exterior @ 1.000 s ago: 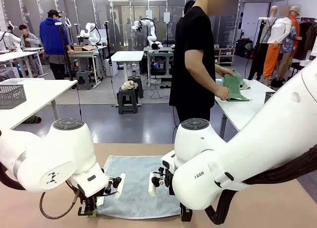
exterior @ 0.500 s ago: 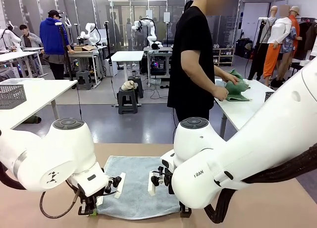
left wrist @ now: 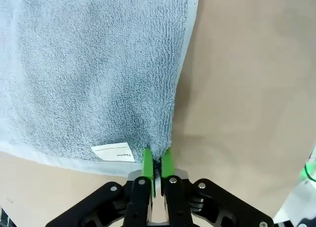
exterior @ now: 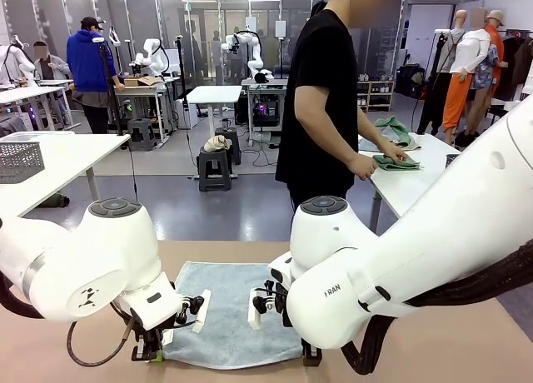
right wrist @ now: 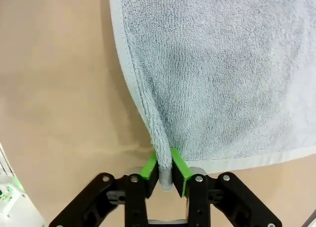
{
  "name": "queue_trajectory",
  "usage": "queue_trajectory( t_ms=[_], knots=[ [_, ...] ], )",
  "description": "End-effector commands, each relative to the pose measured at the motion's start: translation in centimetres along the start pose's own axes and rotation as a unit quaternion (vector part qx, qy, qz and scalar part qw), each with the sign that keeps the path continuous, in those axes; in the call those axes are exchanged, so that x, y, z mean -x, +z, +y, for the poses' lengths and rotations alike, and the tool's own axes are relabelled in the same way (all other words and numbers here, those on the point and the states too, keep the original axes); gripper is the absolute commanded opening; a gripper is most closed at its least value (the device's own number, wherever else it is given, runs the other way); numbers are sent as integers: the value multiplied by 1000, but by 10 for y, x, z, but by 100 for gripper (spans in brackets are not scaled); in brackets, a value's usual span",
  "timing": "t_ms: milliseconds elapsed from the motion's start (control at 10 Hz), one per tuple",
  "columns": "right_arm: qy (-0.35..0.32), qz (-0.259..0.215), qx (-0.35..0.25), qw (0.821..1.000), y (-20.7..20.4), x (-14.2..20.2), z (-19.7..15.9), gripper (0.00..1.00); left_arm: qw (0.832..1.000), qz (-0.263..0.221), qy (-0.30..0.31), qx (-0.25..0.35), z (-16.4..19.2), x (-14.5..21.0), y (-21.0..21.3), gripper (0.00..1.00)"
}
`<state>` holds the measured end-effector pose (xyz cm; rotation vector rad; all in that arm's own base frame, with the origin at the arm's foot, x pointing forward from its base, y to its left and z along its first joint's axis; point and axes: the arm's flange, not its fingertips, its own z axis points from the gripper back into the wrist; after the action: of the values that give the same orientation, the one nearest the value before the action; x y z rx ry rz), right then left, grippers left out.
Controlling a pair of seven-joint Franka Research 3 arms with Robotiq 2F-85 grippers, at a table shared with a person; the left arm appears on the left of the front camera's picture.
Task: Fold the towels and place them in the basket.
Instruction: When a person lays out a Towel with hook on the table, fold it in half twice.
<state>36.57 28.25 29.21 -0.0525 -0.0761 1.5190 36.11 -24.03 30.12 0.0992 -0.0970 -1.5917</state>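
Okay, the blue-grey towel [left wrist: 94, 69] lies flat on the tabletop [left wrist: 242, 89], spreading out ahead of both hands. Your left hand [left wrist: 156, 157] is pressed together on one near corner, with the white label [left wrist: 112, 152] just beside the pads. Your right hand [right wrist: 164, 160] straddles the other near corner with a raised ridge of hem between its pads. You can't tell if it truly grips. Judge the cloth light, soft, floppy terry: it will sag and drag, not slip. Take hold at the corners, on the thicker hem, deep in the pads. The mint green towel [exterior: 408, 163] sits far beyond both hands, under the person's hand [exterior: 390, 154].
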Motion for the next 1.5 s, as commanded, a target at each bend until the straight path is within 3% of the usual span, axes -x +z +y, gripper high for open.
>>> queue_trajectory(
  t_ms=[0,200,300,400,500,1000,1100,1300,1400],
  knots=[
    [4,6,-5,1000,5,0,0,30,1000,-2,-5,-4,3,2,3,0],
    [5,6,-7,1000,5,-1,0,30,1000,-6,-3,-1,3,2,3,0],
    [4,11,-4,1000,5,-1,0,4,1000,-6,-2,-1,3,2,2,0],
    [3,10,-7,1000,6,-2,0,10,1000,-5,-1,0,3,3,2,0],
    [3,11,-8,1000,7,-1,0,0,1000,-5,-1,0,2,3,2,0],
    [-5,30,10,999,8,-3,-2,0,1000,-9,4,-8,1,1,4,0],
    [5,8,-5,1000,4,-3,1,0,1000,0,1,0,0,0,0,0],
    [5,8,-5,1000,4,-3,1,0,1000,0,1,0,0,0,0,0],
    [5,11,-3,1000,4,-3,0,7,1000,0,1,0,0,0,0,7]
  ],
)
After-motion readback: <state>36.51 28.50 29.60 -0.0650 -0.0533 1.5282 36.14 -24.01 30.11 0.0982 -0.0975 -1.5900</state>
